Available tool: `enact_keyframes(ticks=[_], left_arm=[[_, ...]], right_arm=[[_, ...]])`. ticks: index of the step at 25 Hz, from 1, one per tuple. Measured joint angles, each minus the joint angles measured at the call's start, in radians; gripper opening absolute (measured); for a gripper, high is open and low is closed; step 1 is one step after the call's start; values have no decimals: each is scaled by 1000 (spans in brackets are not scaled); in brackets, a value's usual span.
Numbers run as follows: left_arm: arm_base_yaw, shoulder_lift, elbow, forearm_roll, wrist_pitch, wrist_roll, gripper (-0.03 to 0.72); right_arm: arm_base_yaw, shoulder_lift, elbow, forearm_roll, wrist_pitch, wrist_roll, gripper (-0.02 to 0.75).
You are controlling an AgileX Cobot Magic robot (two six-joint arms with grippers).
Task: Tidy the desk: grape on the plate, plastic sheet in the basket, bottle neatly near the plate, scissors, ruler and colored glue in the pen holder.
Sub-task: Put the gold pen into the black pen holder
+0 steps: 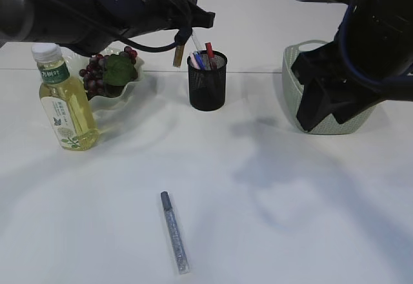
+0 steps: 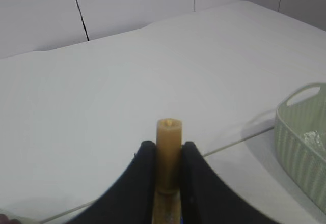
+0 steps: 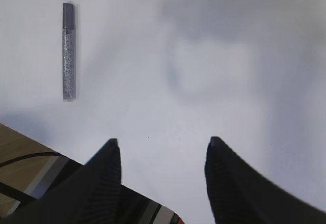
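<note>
The ruler (image 2: 168,158) is sitting pinched between the left fingers (image 2: 168,183), which are closing narrowly on its flat sides; in the exterior view it is hanging as a tan strip (image 1: 177,56) just left of the holder (image 1: 207,81) and a little above its rim, its long axis running roughly upright with a slight tilt, so the coming drop seems to be turning on shifting it rightward over the mouth and lowering it end-first among the pens already standing there. The left arm is clearly the nearer one for that. The glue (image 1: 174,231) is lying on the bench (image 1: 290,232) near the front edge, well apart from the holder, its long axis running front to back with the cap toward the holder; in the right wrist view it (image 3: 69,51) is lying ahead and to the left of the right fingers (image 3: 163,155), which are standing wide and empty. The grape (image 1: 103,71) is resting on the plate (image 1: 126,93), with the bottle (image 1: 64,100) upright just beside it. The basket (image 1: 293,84) is partly hidden by the right arm; something pale is showing inside it in the left wrist view, too blurred to name. Whether scissors are in the holder I cannot tell.
</note>
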Motion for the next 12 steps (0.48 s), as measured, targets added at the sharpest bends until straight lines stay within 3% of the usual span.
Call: enact_keyframes(ticks=[12], left_arm=[[0,142,-244,-3,2,-128,84]], right_arm=[[0,0,0,0,0,0,422]])
